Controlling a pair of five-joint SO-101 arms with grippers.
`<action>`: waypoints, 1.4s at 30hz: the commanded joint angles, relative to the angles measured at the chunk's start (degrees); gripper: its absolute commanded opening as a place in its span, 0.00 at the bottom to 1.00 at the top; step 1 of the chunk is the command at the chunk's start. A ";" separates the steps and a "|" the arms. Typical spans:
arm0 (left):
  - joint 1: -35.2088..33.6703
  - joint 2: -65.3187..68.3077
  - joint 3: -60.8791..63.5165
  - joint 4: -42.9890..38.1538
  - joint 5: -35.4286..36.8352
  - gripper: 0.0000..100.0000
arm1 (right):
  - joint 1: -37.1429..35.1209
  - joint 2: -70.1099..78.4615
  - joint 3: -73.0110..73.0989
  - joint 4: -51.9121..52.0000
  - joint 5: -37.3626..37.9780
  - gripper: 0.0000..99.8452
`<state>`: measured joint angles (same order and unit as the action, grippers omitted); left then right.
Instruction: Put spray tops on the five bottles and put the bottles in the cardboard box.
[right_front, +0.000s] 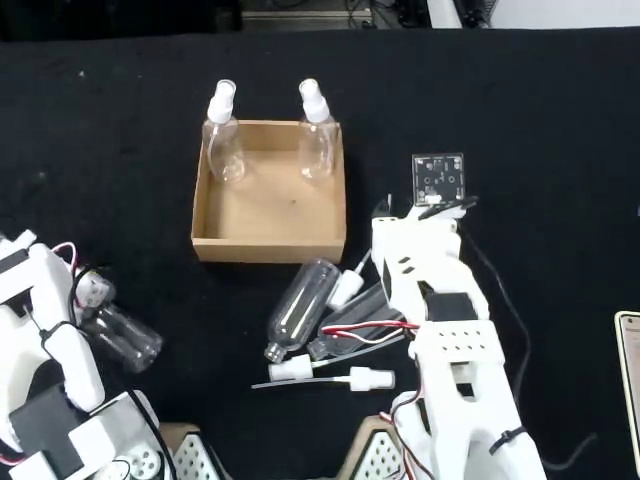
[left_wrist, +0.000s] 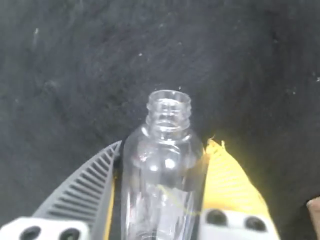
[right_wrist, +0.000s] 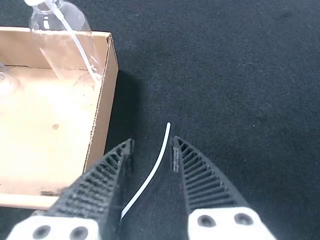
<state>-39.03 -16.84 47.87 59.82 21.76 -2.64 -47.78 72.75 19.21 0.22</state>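
Closest up we've got the uncapped bottle (left_wrist: 162, 175), pinched at its shoulders by the left gripper (left_wrist: 165, 144). It has a grey finger on one side and a yellow one on the other, both pressed against the clear plastic. That wrist view gives us the bare threaded neck pointing away from the arm. The high view adds where the bottle sits: low at the left side of the black table (right_front: 520, 120), well apart from the cardboard box (right_front: 268, 247).

The right wrist view shows the right gripper (right_wrist: 152, 140) just beside the box's outer wall, jaws a bit spread. A thin white tube (right_wrist: 161, 157) runs through the gap, and we can't tell whether it touches either jaw.

Inside the box, two capped bottles (right_front: 225, 145) (right_front: 316, 140) stand upright against the far wall, one near each corner. In front of the box two bare bottles (right_front: 303, 305) (right_front: 350, 325) lie on their sides, the second partly under the right arm. Three loose spray tops (right_front: 348, 288) (right_front: 290, 368) (right_front: 372, 378) lie by them. So we count five bottles: two capped, three not.
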 joint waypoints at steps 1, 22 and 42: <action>-2.51 -0.44 -3.21 -0.62 -8.18 0.05 | 0.97 -2.42 -0.40 -1.58 -0.35 0.10; -19.21 8.53 -13.93 -0.70 -69.89 0.27 | 1.14 -2.42 -0.40 -1.41 -0.35 0.10; -22.29 9.93 -12.09 -0.44 -80.53 0.25 | 0.97 -2.51 -0.57 -1.58 -0.35 0.10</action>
<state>-60.48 -5.76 36.35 59.82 -58.07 -2.64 -47.78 72.75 19.21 0.22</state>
